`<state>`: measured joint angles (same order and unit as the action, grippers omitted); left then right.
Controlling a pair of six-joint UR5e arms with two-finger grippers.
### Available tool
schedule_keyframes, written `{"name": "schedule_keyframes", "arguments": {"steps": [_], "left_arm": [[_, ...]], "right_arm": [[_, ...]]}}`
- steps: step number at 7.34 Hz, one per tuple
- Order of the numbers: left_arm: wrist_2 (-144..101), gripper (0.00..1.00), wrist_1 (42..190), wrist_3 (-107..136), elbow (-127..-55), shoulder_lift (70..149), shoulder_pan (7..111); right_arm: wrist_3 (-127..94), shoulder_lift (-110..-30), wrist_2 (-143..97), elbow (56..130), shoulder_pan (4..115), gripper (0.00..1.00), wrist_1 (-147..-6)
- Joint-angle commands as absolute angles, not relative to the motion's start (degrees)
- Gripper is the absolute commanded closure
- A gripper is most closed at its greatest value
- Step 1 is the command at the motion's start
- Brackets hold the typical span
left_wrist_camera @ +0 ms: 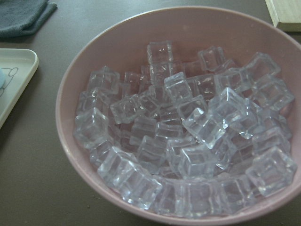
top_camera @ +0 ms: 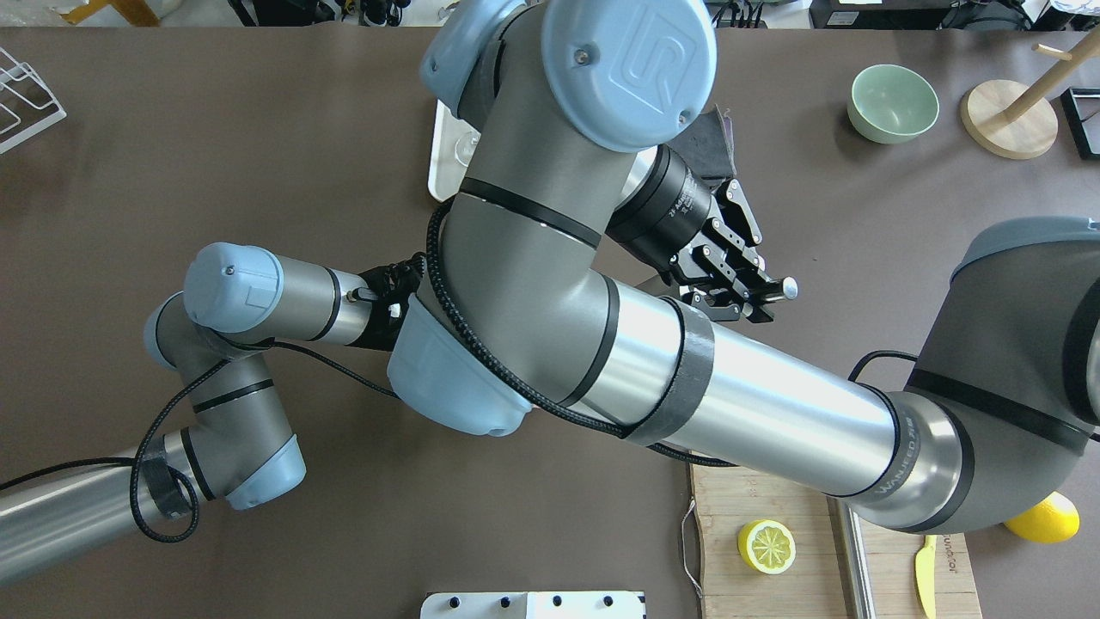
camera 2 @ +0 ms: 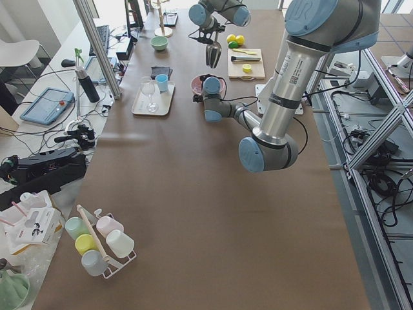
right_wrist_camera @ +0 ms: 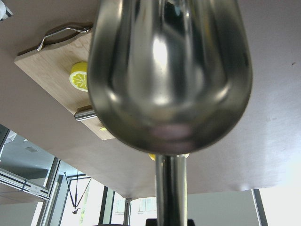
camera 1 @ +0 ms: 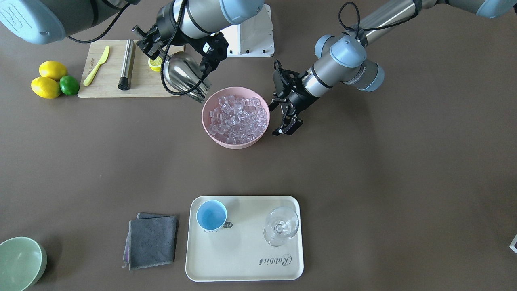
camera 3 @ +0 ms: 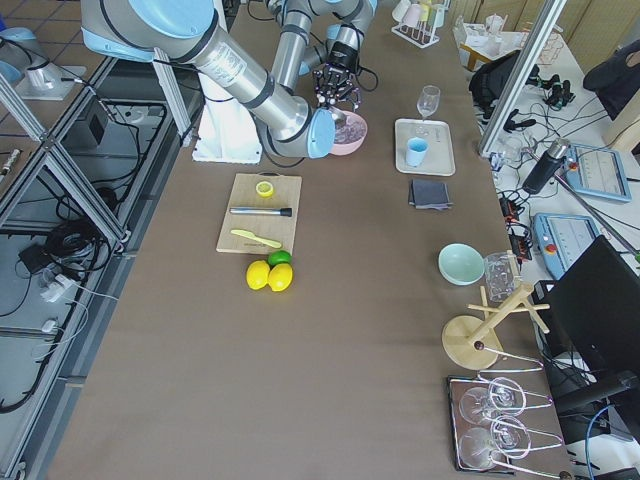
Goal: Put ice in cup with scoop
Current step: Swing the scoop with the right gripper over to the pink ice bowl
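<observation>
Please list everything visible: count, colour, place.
pink bowl: one, pink, centre
ice: many, clear, in pink bowl
tray: one, cream, operators' side
cup: one, blue, on tray
glass: one, clear, on tray
cloth: one, grey, beside tray
green bowl: one, green, beyond cloth
board: one, wooden, robot's right
knife: one, yellow, on board
cylinder: one, steel, on board
half lemon: one, yellow, on board
lemons: two, yellow, beside board
lime: one, green, beside lemons
scoop: one, steel, in right gripper
left gripper: one, black, open, beside pink bowl
right gripper: one, black, shut on scoop
</observation>
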<state>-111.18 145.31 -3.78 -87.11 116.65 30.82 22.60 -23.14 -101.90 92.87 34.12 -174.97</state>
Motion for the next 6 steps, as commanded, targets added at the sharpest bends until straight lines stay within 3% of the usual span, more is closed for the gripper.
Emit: {"name": "schedule_keyframes", "arguments": {"steps": [1,6], "left_arm": [[-111.2,0.02,146.2,-3.8,-86.7,116.5,30.8],[-111.2,0.02,146.2,-3.8,-86.7,116.4,30.8]], "right_arm": [[23.4,-18.8,-97.7,84.1,32.3,1.0,-174.6],[23.1,-18.4,-95.7,79.1,29.0,1.0,-170.2]]}}
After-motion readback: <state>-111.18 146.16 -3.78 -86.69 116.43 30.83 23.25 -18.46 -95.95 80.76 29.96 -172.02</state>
